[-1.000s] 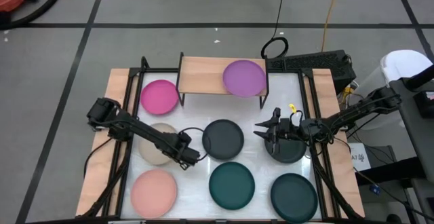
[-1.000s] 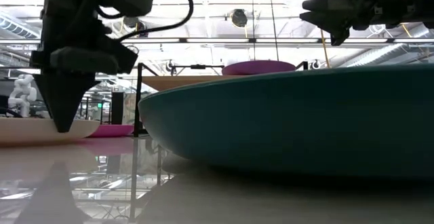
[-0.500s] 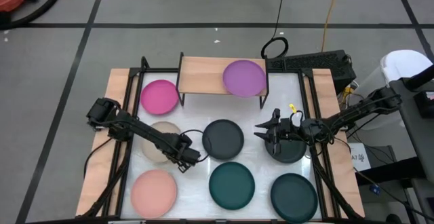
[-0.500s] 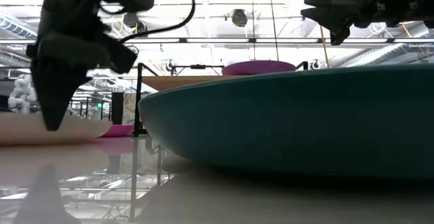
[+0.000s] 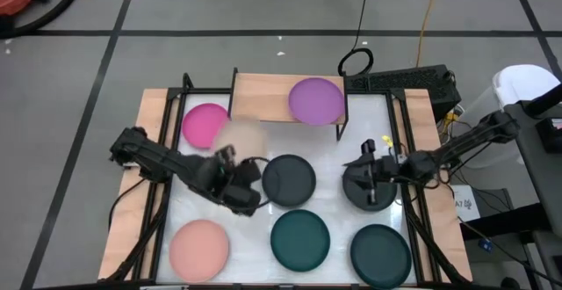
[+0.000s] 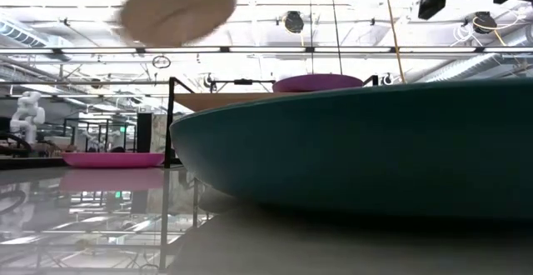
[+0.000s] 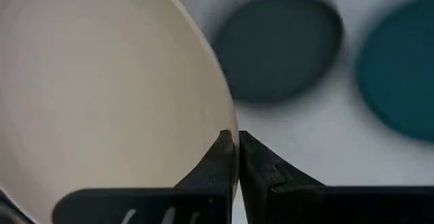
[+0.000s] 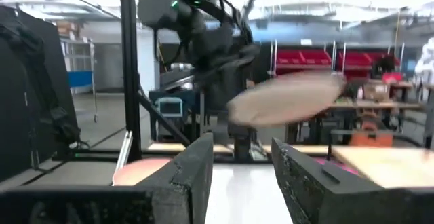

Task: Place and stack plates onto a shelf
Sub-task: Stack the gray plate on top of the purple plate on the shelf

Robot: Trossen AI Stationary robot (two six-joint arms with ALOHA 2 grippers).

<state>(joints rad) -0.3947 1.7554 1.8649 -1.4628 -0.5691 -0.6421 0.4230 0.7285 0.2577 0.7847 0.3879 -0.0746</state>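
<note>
My left gripper [image 5: 226,153] is shut on the beige plate [image 5: 239,137], which is in the air between the magenta plate [image 5: 203,125] and the light-wood shelf [image 5: 262,97]. In the low view the beige plate [image 6: 177,8] hangs high and tilted. A purple plate [image 5: 316,101] lies on the shelf's right half. My right gripper [image 5: 362,161] is open above a charcoal plate [image 5: 370,194] and touches nothing. Flat on the table lie another charcoal plate [image 5: 288,180], two teal plates [image 5: 300,240] [image 5: 380,250] and the salmon plate [image 5: 199,247]. My left gripper pinches the beige plate's rim [image 7: 218,119] between its two fingers [image 7: 215,157], one on each face of the plate. The plate is lifted clear of the table and is tilted.
The shelf's thin black legs [image 5: 342,125] stand at the table's far side, and its left half is bare wood. Black rails [image 5: 165,127] run along the left and right table edges. Cables and a black box [image 5: 413,81] lie beyond the far right corner.
My left gripper has taken the beige plate up off the table and carried it toward the far edge and the shelf, tipping it on the way. My right gripper has drawn back a little toward the table's right edge.
</note>
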